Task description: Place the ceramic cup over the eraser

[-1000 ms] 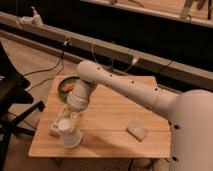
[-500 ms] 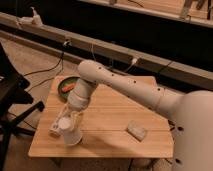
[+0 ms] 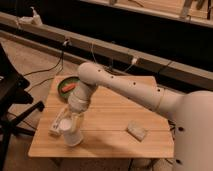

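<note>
The white ceramic cup stands on the wooden table near its front left corner. My gripper is right at the cup's upper part, with the arm coming down to it from the right. The small black eraser is hidden or out of view. One finger of my gripper is just left of the cup.
A green plate with an orange item sits at the table's back left. A pale rectangular block lies at the front right. A black chair stands left of the table. Cables hang from the ledge behind.
</note>
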